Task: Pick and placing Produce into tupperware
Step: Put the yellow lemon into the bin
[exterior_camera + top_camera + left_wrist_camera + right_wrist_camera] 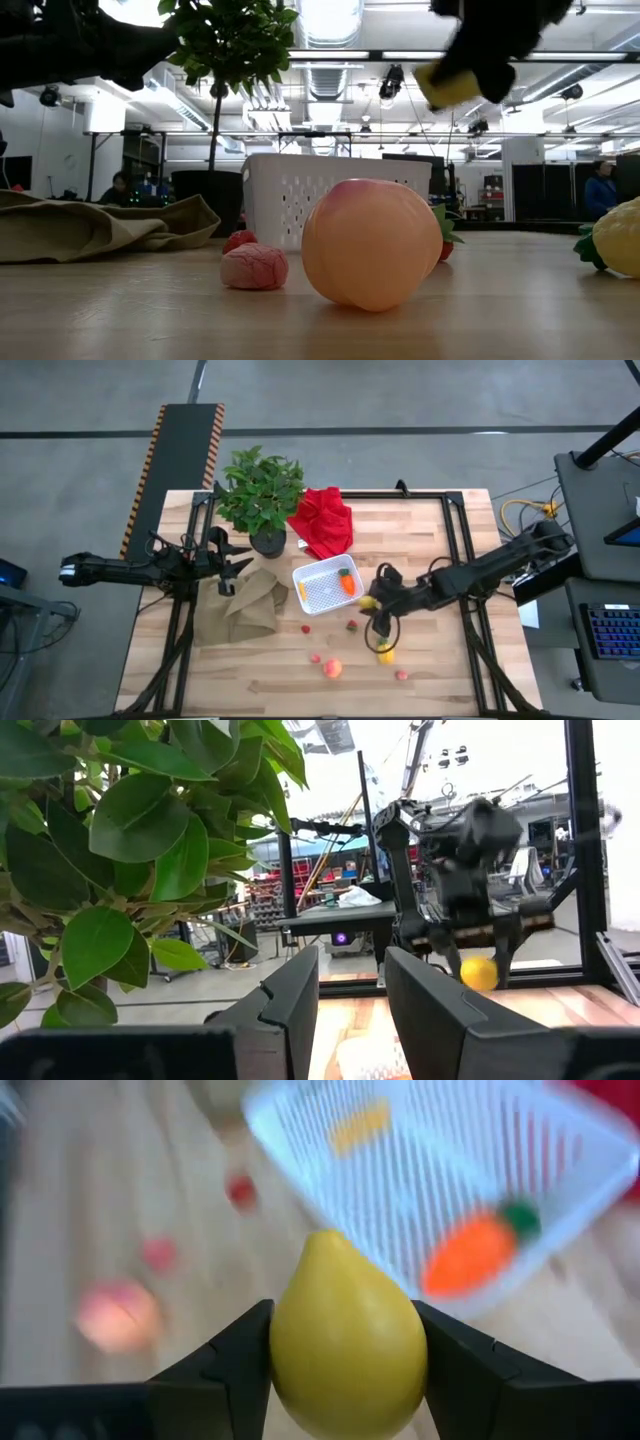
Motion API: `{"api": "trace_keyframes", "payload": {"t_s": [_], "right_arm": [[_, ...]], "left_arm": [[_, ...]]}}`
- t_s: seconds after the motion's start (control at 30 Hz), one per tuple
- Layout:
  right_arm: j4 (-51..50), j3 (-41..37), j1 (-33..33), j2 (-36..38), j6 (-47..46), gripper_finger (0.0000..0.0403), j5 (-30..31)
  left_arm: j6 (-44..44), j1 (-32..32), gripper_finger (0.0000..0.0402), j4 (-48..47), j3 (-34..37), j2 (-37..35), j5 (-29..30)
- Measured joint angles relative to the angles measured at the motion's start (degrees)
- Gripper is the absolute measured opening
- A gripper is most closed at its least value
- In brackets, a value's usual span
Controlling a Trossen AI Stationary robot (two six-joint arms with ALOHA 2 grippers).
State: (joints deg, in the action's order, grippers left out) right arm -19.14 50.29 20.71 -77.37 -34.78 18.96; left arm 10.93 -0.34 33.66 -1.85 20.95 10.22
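My right gripper (375, 604) is shut on a yellow lemon (345, 1345), in the air just right of the white tupperware (325, 586). The lemon also shows high up in the low view (455, 85). The tupperware holds an orange carrot (347, 582) and a small yellow-orange piece (303, 590). On the table lie a peach (332, 668), a yellow pineapple (385, 652) and several small red berries (305, 628). My left gripper (350, 1010) is open and empty, level above the table's left side by the potted plant. My right gripper pinches the lemon between its two fingers, one on each of its broad sides (283, 1350). The lemon's pointed end (330, 1240) sticks out past the fingertips. The fingers come slanting down from the table's right. The lemon is lifted clear of the table.
A leafy potted plant (260, 495) and a red cloth (325, 520) stand behind the tupperware. A crumpled brown cloth lies to its left, under my left gripper. Black frame rails (462, 550) run along the table's sides.
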Motion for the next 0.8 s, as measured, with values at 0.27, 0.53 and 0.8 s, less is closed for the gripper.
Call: {"api": "trace_keyframes", "payload": {"t_s": [0.27, 0.53, 0.8], "right_arm": [[13.8, -1.0, -4.9, -3.1, 4.4, 0.0194, 1.7], [15.9, 3.5, -12.6, -12.5, 5.2, 0.0194, 0.1], [6.6, 14.1, -18.2, -23.0, 5.3, 0.0194, -2.7]], "left_arm": [[0.0, 0.0, 0.0105, 0.3, 0.0, 0.0, 0.2], [0.0, 0.0, 0.0105, 0.2, 0.0, 0.0, 0.2], [0.0, 0.0, 0.0105, -0.1, 0.0, 0.0, 0.2]]}}
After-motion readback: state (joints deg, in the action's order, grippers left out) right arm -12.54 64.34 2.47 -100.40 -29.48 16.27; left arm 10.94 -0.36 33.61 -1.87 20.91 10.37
